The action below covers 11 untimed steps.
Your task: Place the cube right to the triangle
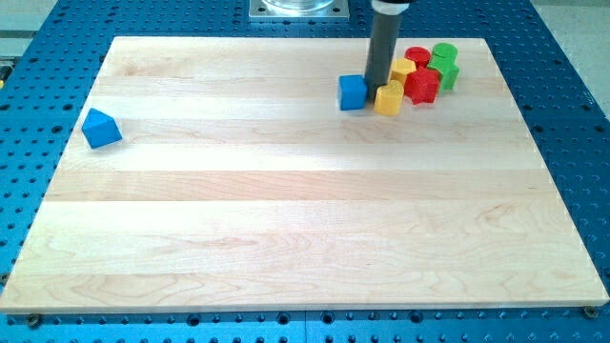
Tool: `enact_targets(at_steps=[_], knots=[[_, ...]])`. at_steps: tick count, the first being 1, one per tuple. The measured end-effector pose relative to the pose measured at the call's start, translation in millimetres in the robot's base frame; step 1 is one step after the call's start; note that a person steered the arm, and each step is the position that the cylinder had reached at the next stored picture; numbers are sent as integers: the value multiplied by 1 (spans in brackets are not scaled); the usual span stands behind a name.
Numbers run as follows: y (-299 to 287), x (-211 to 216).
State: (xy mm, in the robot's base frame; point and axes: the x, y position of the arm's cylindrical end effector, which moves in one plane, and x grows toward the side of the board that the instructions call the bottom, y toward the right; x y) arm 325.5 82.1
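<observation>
No writing or label shows on anything. The blue cube [353,92] sits flat on the wooden board [286,229], one face toward the view's bottom, with no long axis to speak of; it is plain, glossy blue. My tip [379,89] stands just to the cube's right, between it and a yellow block [389,98]; there are no fingers, only the rod. Far to the cube's left lies the blue triangle [101,128]. Right of the cube cluster a red block [421,85] and a green block [444,65].
</observation>
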Motion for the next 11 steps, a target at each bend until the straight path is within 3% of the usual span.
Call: enact_targets(at_steps=[2, 3, 4, 5, 7, 8, 10, 11], knots=[[-152, 1], [-115, 2], [-123, 25], [-181, 39], [-188, 71], [-227, 76], [-247, 102], [-174, 142]])
